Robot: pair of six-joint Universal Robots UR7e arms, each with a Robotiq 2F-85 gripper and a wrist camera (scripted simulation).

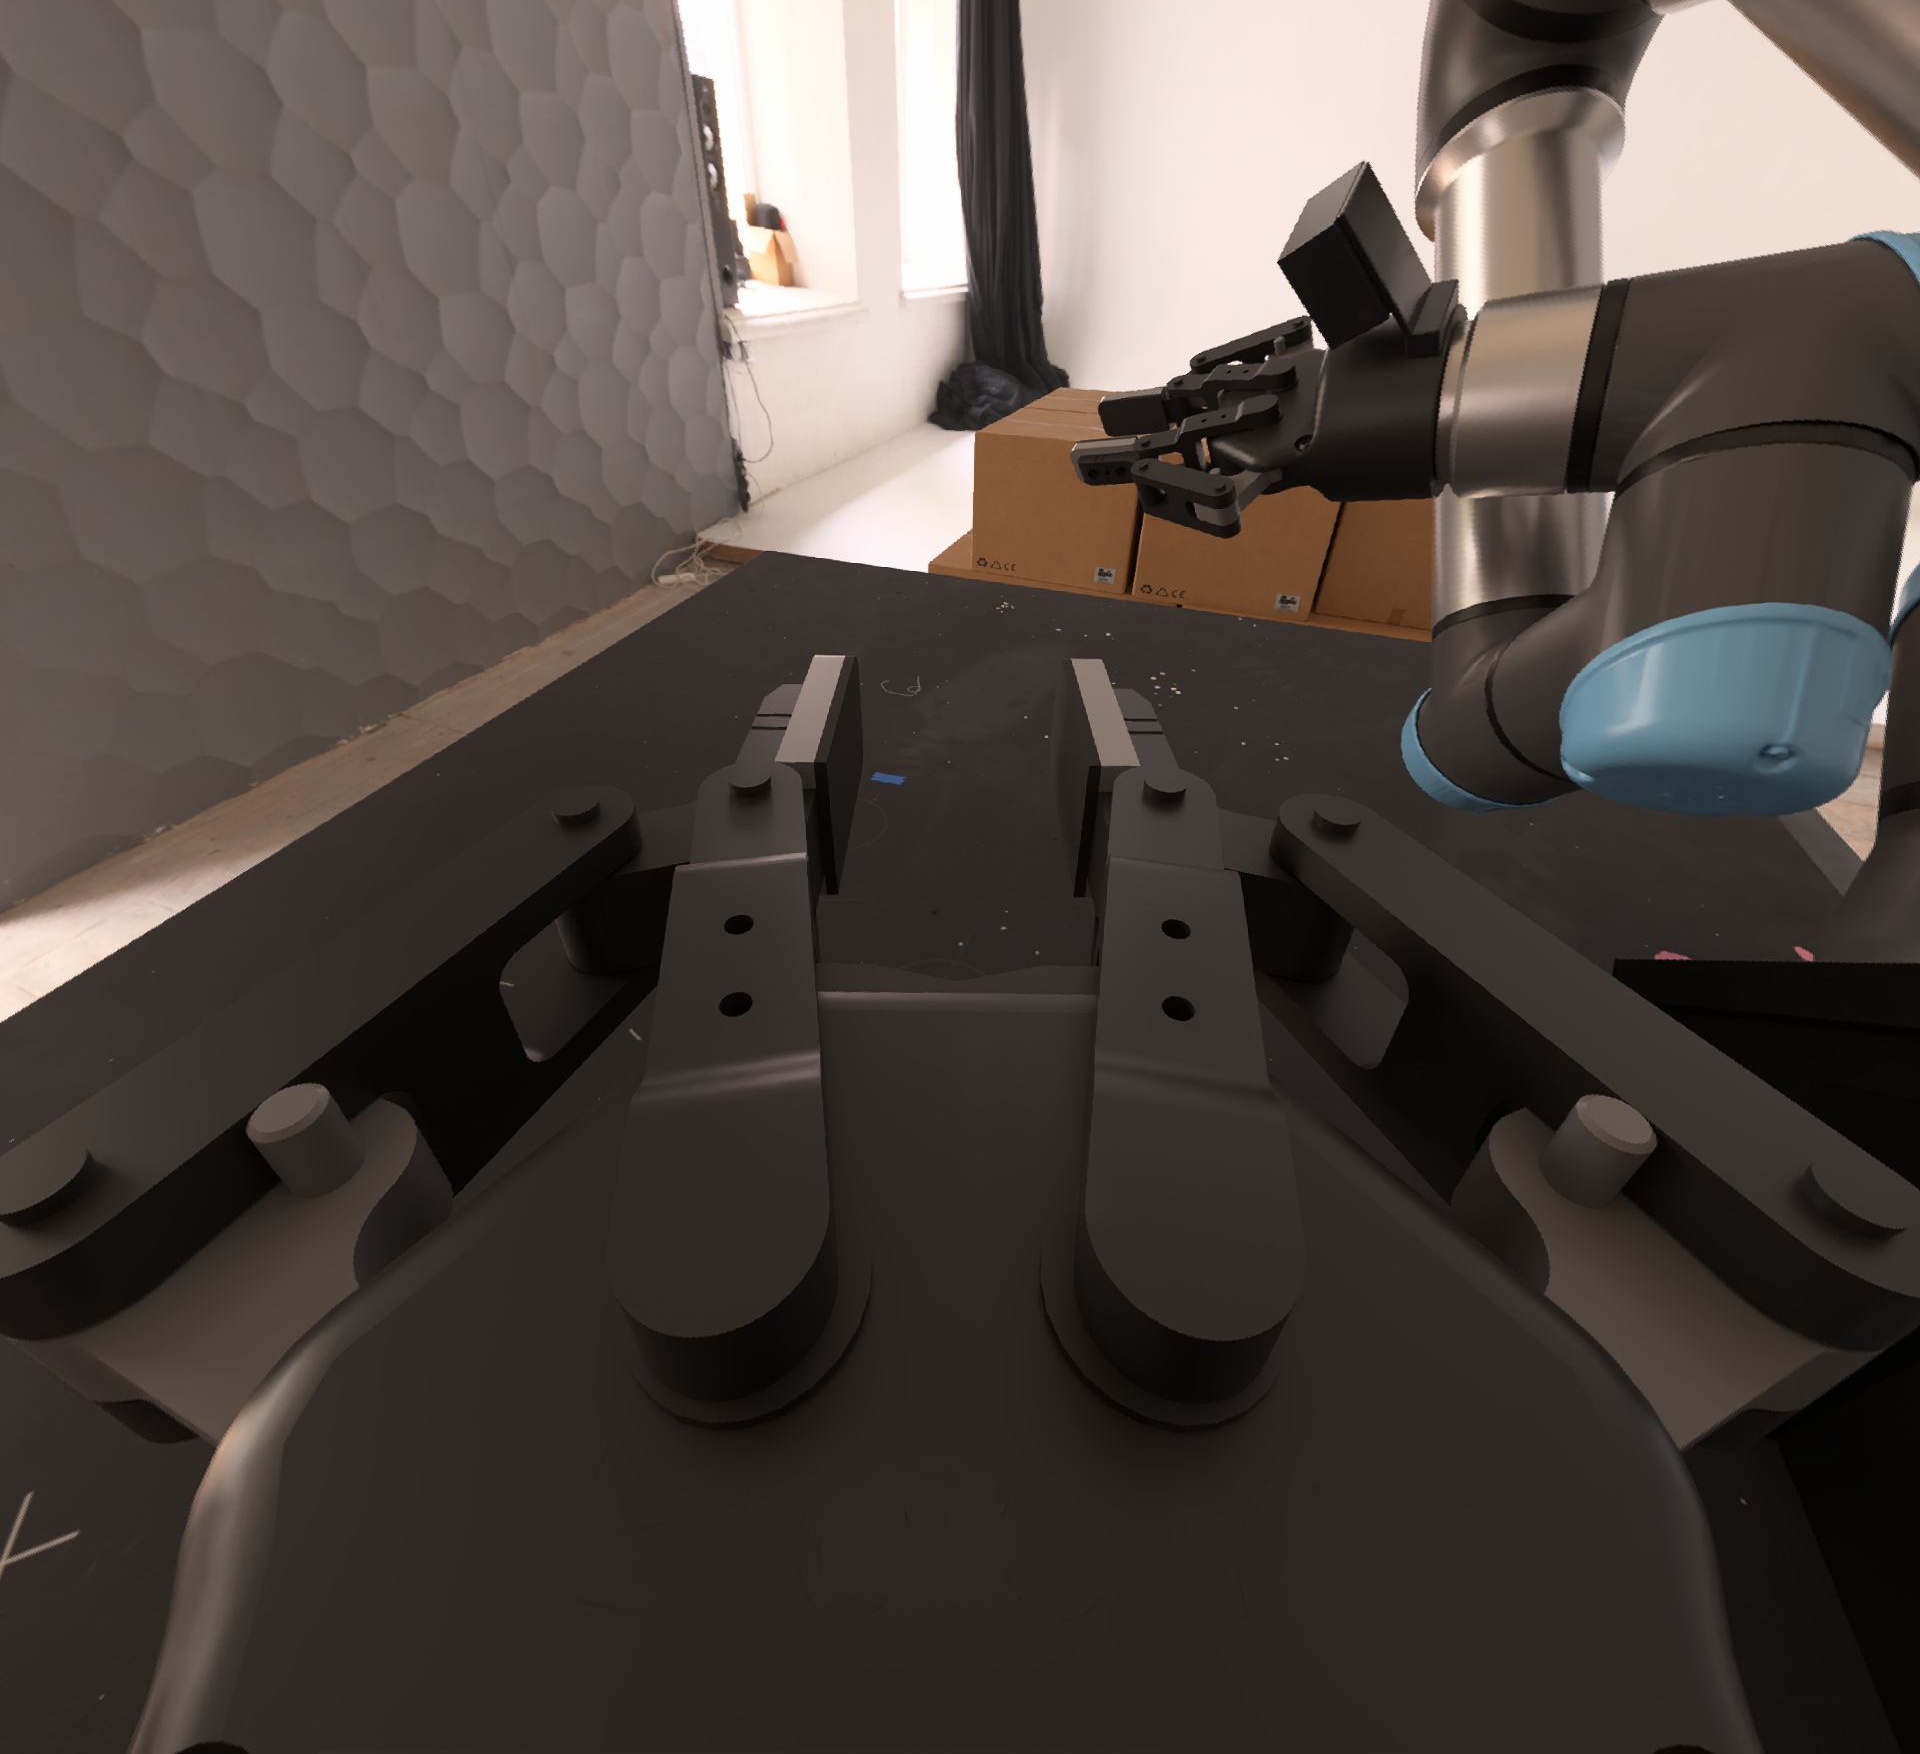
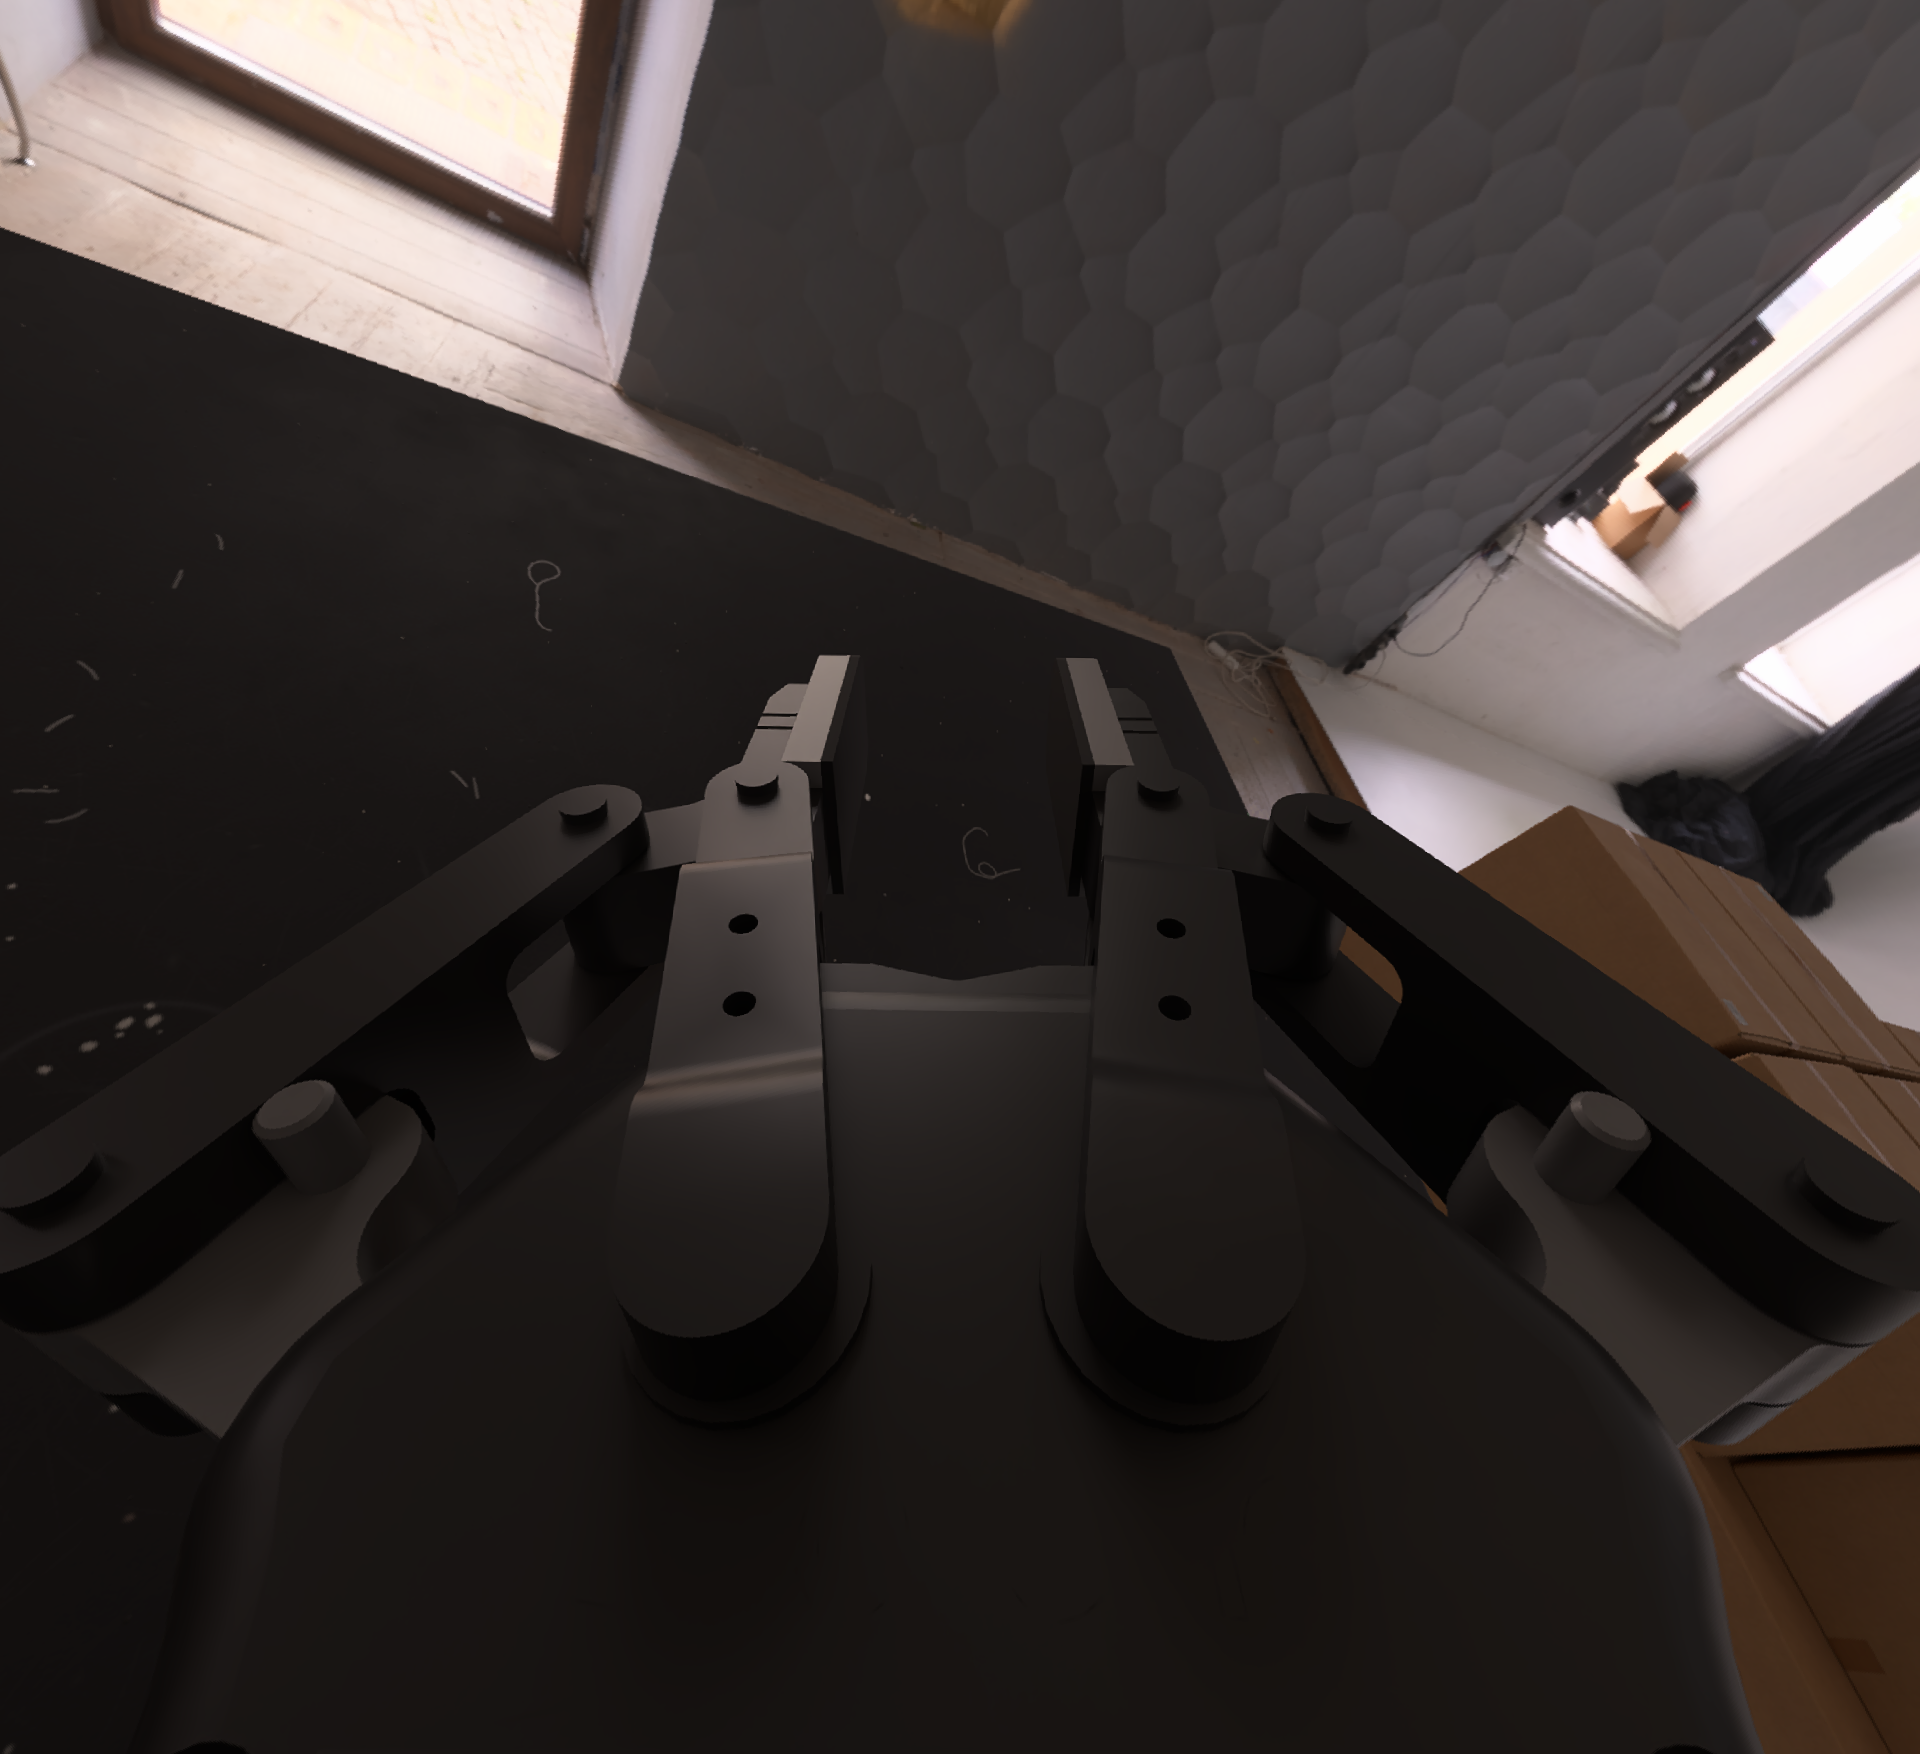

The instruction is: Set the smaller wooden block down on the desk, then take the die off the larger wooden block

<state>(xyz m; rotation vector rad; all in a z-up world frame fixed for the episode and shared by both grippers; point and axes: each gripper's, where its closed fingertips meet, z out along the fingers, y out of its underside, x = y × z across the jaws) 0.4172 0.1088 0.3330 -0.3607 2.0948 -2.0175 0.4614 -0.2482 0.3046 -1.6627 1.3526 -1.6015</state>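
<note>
Neither wooden block nor the die shows in either view. My left gripper [image 1: 961, 696] is open and empty above the black desk [image 1: 623, 769]. In the left wrist view the right gripper [image 1: 1112, 447] hangs in the air at the upper right, above the desk's far edge, with nothing between its fingers. In the right wrist view my right gripper [image 2: 961, 696] is open and empty over the black desk [image 2: 312, 613], near its far corner.
The right arm [image 1: 1662, 478] with blue caps fills the right side of the left wrist view. Brown cardboard boxes [image 1: 1049, 499] stand beyond the desk, also in the right wrist view [image 2: 1662, 956]. A grey textured wall [image 1: 312, 250] runs along the desk's left side.
</note>
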